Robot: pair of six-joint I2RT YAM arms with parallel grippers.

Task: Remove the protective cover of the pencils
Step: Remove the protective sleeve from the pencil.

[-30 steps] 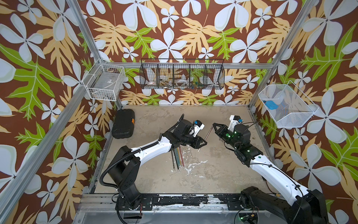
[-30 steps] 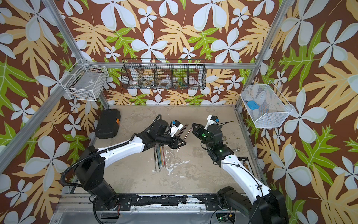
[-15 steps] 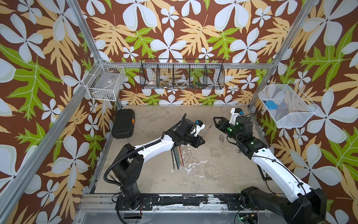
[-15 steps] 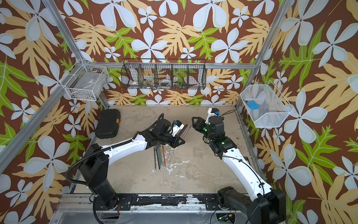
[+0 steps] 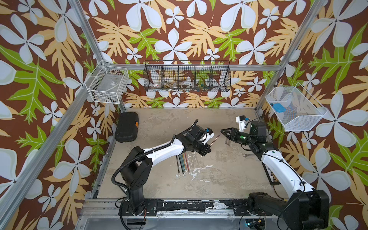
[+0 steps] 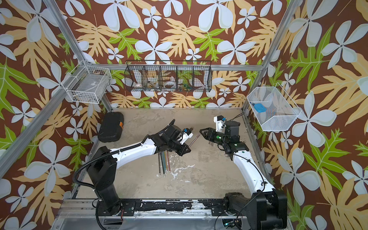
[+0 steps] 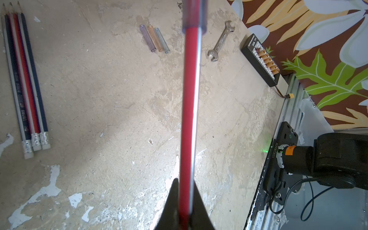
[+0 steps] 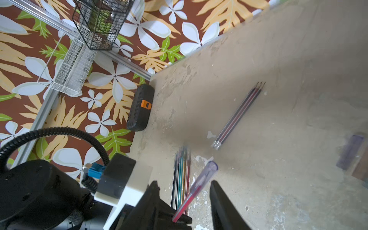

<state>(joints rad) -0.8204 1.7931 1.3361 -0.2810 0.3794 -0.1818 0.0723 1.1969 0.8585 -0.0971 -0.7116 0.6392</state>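
My left gripper [image 7: 184,199] is shut on a red pencil [image 7: 190,99] that sticks out toward the right arm. A clear purplish protective cover [image 7: 194,16] sits on its tip. In both top views the held pencil [image 5: 215,139] [image 6: 194,140] points at my right gripper [image 5: 224,131] [image 6: 203,131]. In the right wrist view my right gripper [image 8: 184,185] is open, and the cover [image 8: 205,175] is just beyond its fingertips. Several coloured pencils [image 5: 182,163] [image 8: 182,175] lie side by side on the table below the left gripper [image 5: 206,150].
Three bare pencils [image 7: 25,79] [image 8: 239,115] lie together on the table. Three loose covers [image 7: 155,38] lie near a wrench [image 7: 221,40] and a black connector strip [image 7: 260,57]. A black case [image 5: 127,127] sits at the back left. Wire baskets [image 5: 187,78] hang on the walls.
The left gripper has closed tight on the red pencil. The right gripper's jaws have opened and now stand just short of the covered tip.
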